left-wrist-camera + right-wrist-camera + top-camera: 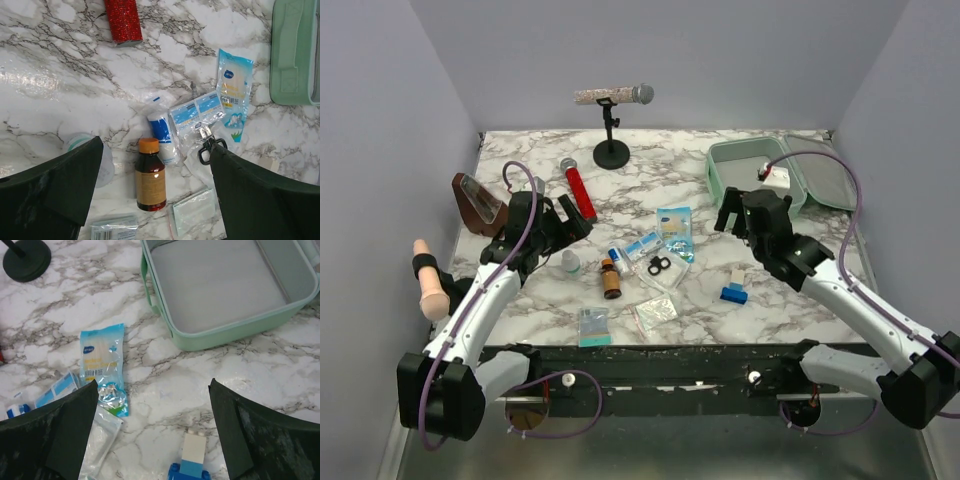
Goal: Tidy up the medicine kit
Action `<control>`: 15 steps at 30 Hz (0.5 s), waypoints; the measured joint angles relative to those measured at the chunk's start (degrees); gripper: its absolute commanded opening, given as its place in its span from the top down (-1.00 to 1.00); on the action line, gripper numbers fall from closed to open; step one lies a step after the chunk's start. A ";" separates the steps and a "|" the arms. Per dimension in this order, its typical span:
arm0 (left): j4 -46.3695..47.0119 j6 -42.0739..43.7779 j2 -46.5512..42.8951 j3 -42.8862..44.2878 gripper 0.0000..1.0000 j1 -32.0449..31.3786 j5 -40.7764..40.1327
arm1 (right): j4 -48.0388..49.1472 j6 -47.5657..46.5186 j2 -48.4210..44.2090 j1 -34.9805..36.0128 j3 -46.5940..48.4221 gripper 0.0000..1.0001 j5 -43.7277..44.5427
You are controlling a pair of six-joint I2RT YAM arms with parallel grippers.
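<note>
The mint-green medicine kit [745, 172] lies open at the back right, its tray empty in the right wrist view [225, 336]. My right gripper [734, 216] is open and empty just in front of it, hovering over bare marble [152, 385]. My left gripper [566, 222] is open and empty above the scattered supplies [156, 150]. Under it lie a brown bottle with an orange cap [150, 176], a blue-and-white tube [164, 131], blue sachets [195, 111], a blue swab packet [233, 92], black scissors [206, 149] and a small white jar [102, 162].
A small blue-and-white box [735, 287] lies near the front right. Clear packets [655, 310] and a teal packet [594, 325] lie near the front edge. A red glitter microphone [578, 187], a microphone stand [611, 152] and a brown wedge [478, 205] are at the back left.
</note>
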 measured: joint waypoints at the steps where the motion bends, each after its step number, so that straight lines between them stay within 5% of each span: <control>1: 0.02 0.37 -0.07 0.04 -0.98 0.00 -0.02 | -0.07 0.24 1.09 -0.39 1.27 -1.00 -0.26; 8: 1.16 0.90 -2.10 -1.14 -0.97 -0.07 0.00 | -0.79 3.63 14.34 -12.44 12.85 -0.91 -7.76; 15: 0.92 1.75 -4.81 -2.73 -0.91 -2.14 -2.29 | -0.90 4.42 31.50 -18.82 22.34 -0.21 -12.59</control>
